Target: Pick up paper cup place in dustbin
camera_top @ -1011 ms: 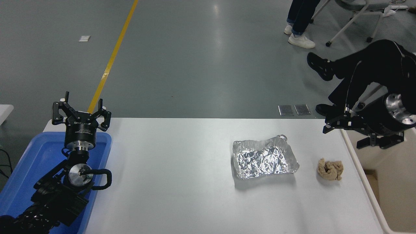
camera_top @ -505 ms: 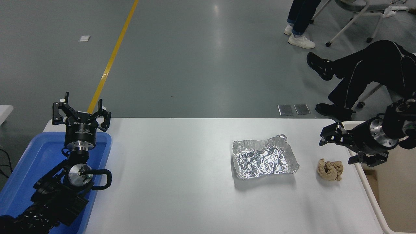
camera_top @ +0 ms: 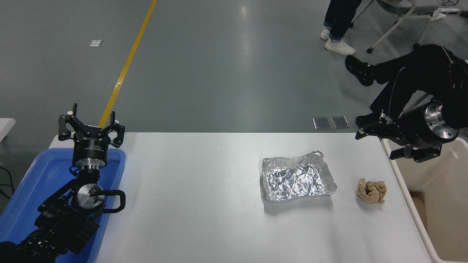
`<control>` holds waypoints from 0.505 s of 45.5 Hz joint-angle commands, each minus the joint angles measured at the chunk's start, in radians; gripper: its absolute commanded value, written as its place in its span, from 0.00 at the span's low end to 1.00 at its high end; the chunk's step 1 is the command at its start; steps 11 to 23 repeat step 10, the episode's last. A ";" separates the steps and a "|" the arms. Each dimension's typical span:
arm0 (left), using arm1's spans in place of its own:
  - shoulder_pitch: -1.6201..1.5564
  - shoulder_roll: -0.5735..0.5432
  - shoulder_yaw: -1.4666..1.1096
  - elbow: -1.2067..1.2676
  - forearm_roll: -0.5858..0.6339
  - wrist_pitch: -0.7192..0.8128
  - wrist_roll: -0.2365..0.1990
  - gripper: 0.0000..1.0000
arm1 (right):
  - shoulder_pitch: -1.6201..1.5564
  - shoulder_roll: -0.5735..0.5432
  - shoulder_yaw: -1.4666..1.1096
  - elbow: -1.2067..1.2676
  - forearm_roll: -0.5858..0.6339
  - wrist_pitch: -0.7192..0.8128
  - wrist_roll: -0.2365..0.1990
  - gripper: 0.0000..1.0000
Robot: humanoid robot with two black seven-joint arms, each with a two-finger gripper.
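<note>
Your right gripper (camera_top: 376, 143) hung at the right edge of the frame with its fingers spread apart and nothing between them, just over the table's far right corner and the near rim of the dustbin (camera_top: 435, 204), which filled the lower right of the picture beside the table (camera_top: 190, 204). You could not see the paper cup anywhere in this view, neither on the table nor in what showed of the bin. Your left gripper (camera_top: 91, 126) sat parked at the lower left, fingers splayed and empty, above the blue tray (camera_top: 44, 175). Right of the frame's middle lay a crumpled sheet of foil (camera_top: 296, 179), and just right of it, apart from it, a tan paper wad (camera_top: 371, 190). At the upper right, a person's legs (camera_top: 406, 76) in black stretched out beyond the table.
</note>
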State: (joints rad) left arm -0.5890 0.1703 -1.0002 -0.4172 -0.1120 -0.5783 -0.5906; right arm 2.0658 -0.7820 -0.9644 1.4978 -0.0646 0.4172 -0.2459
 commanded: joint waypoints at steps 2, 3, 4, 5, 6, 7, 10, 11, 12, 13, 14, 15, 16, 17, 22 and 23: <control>0.000 0.000 0.000 0.000 0.000 0.000 0.000 0.99 | 0.183 -0.019 -0.043 0.030 -0.003 0.129 -0.007 1.00; 0.000 0.000 0.000 0.000 0.000 0.000 0.000 0.99 | 0.203 -0.022 -0.048 0.030 -0.003 0.152 -0.009 1.00; 0.000 0.000 0.000 0.000 0.000 0.000 0.000 0.99 | 0.221 -0.023 -0.056 0.030 -0.003 0.173 -0.015 1.00; 0.001 0.000 0.000 0.000 0.000 0.000 0.000 0.99 | 0.240 -0.025 -0.063 0.030 -0.003 0.195 -0.021 1.00; 0.000 0.000 0.000 0.000 0.000 0.000 0.000 0.99 | 0.257 -0.025 -0.069 0.030 -0.003 0.215 -0.027 1.00; 0.000 0.000 0.000 0.000 0.000 0.000 0.000 0.99 | 0.273 -0.025 -0.074 0.032 -0.003 0.233 -0.033 1.00; 0.000 0.000 0.000 0.000 0.000 0.000 0.000 0.99 | 0.303 -0.028 -0.080 0.047 -0.003 0.265 -0.052 1.00; 0.000 0.000 0.000 0.000 0.000 0.000 0.000 0.99 | 0.303 -0.028 -0.080 0.047 -0.003 0.265 -0.052 1.00; 0.000 0.000 0.000 0.000 0.000 0.000 0.000 0.99 | 0.303 -0.028 -0.080 0.047 -0.003 0.265 -0.052 1.00; 0.000 0.000 0.000 0.000 0.000 0.000 0.000 0.99 | 0.303 -0.028 -0.080 0.047 -0.003 0.265 -0.052 1.00; 0.000 0.000 0.000 0.000 0.000 0.000 0.000 0.99 | 0.303 -0.028 -0.080 0.047 -0.003 0.265 -0.052 1.00; 0.000 0.000 0.000 0.000 0.000 0.000 0.000 0.99 | 0.303 -0.028 -0.080 0.047 -0.003 0.265 -0.052 1.00; 0.000 0.000 0.000 0.000 0.000 0.000 0.000 0.99 | 0.303 -0.028 -0.080 0.047 -0.003 0.265 -0.052 1.00; 0.000 0.000 0.000 0.000 0.000 0.000 0.000 0.99 | 0.303 -0.028 -0.080 0.047 -0.003 0.265 -0.052 1.00; 0.000 0.000 0.000 0.000 0.000 0.000 0.000 0.99 | 0.303 -0.028 -0.080 0.047 -0.003 0.265 -0.052 1.00; 0.000 0.000 0.000 0.000 0.000 0.000 0.000 0.99 | 0.303 -0.028 -0.080 0.047 -0.003 0.265 -0.052 1.00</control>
